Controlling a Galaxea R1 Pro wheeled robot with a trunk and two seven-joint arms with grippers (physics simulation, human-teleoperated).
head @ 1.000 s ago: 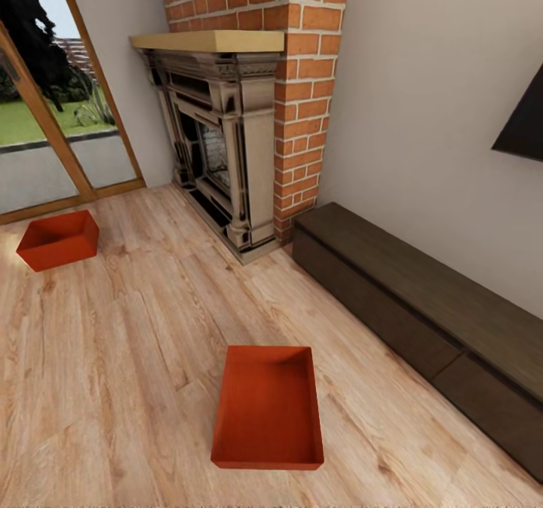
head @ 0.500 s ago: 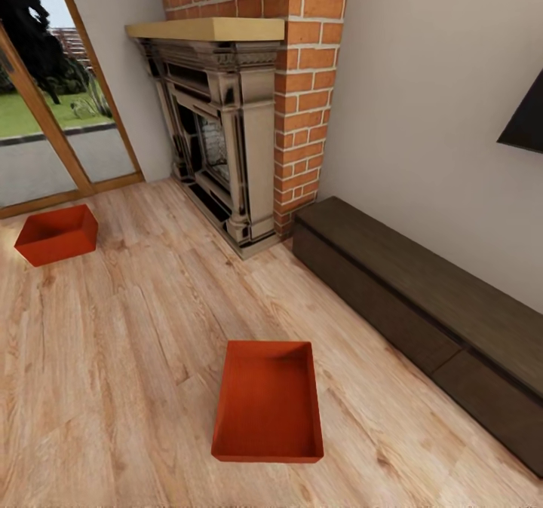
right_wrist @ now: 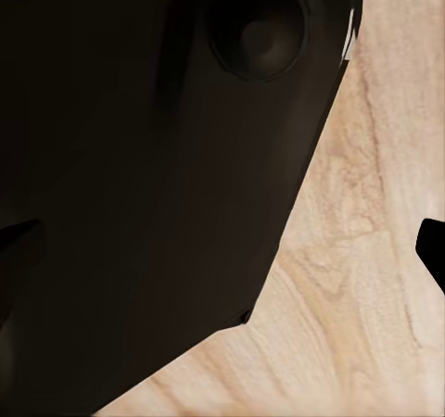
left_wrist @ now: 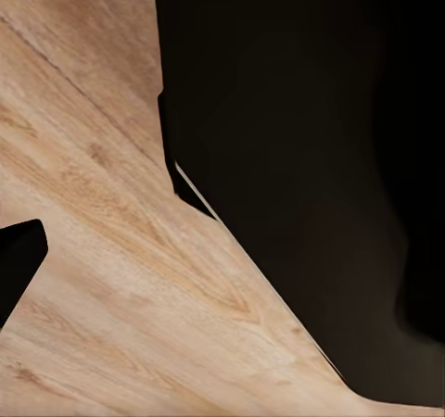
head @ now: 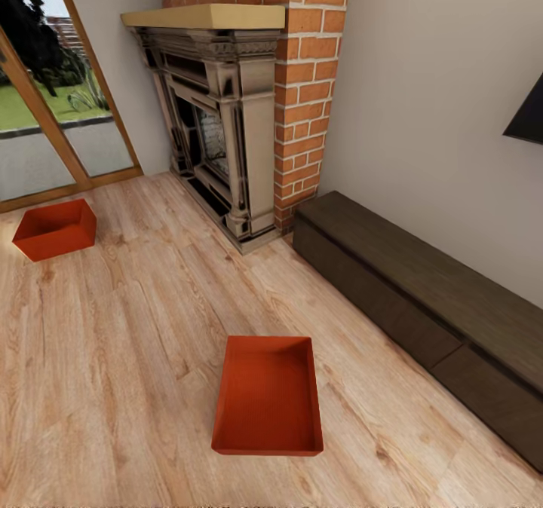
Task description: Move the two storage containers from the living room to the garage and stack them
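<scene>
1. Nearest thing in the head view was one storage container, sitting lower centre of the frame on the wood-plank floor. It was open side up, empty, one short end toward the camera and the other end angled slightly toward the upper right.

2. The second container was way off at the left edge, mid-height, right by the glass door. The two bins were well apart, and both were in the living room, so I'd say nothing had been carried to the garage yet.

3. Grippers: honestly couldn't tell. Both wrist views showed big black shapes against wood planks, with a dark tip poking in at the frame edge — not enough to say whether either one was spread or closed. Neither looked to be holding anything.

4. What could go wrong, in my opinion: the walls are smooth and slightly tapered, so a one-sided pinch on a rim could let the bin tilt or slip out. The dark low cabinet ran along the right side fairly near the close bin, and swinging the base around there could clip it.

5. Farther back stood the stone fireplace with its pale wood mantel and the brick chimney at upper centre, with plain light wall to the right. The floor was flat, pale wood with nothing lying between the bins.
</scene>
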